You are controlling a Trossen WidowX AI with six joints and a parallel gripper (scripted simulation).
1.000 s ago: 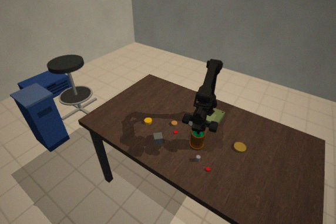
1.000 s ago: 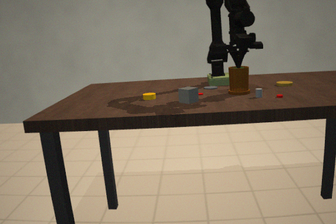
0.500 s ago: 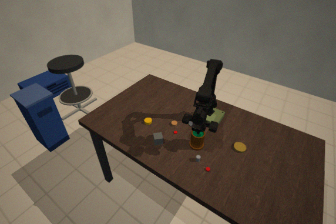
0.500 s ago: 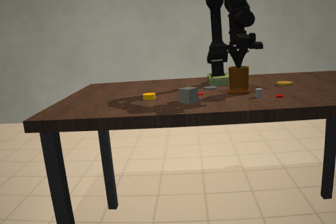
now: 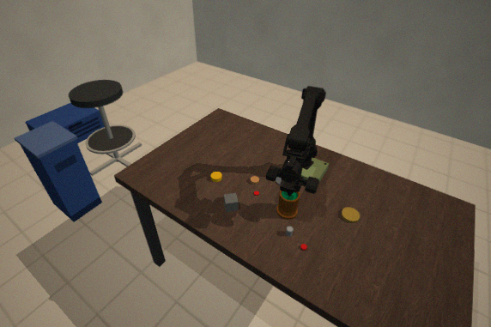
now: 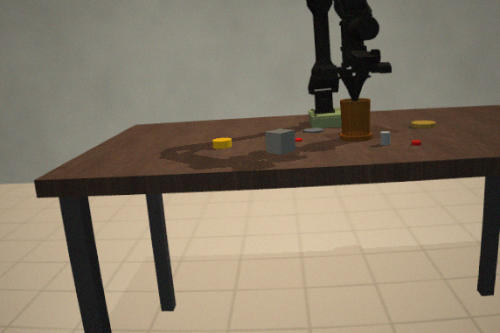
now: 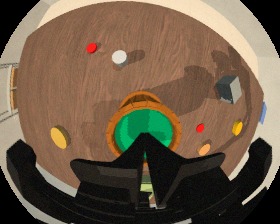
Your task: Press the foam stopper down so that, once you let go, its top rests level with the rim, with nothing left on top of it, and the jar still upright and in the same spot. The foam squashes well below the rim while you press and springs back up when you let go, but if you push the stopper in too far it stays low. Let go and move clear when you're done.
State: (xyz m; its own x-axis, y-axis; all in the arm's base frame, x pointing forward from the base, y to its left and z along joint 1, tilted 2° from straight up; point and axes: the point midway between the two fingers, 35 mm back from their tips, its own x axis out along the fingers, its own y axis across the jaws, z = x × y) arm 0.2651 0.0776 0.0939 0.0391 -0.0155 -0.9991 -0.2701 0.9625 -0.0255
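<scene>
An orange-brown jar (image 5: 287, 205) stands upright on the dark wooden table; it also shows in the exterior view (image 6: 355, 119) and the wrist view (image 7: 143, 128). A green foam stopper (image 7: 144, 131) fills its mouth; a green sliver of it shows in the top view (image 5: 288, 195). My gripper (image 6: 355, 98) (image 7: 144, 136) is shut with nothing held, pointing straight down, its tips at the jar's mouth and dipping just inside the rim onto the stopper. From the side, the stopper's top is hidden inside the jar.
On the table around the jar lie a grey cube (image 5: 231, 202), a yellow disc (image 5: 216, 176), an orange disc (image 5: 255, 179), two small red discs (image 5: 257, 193) (image 5: 304, 246), a small grey cylinder (image 5: 289, 230) and a large yellow disc (image 5: 350, 214). The arm's green base (image 5: 317, 169) is behind the jar.
</scene>
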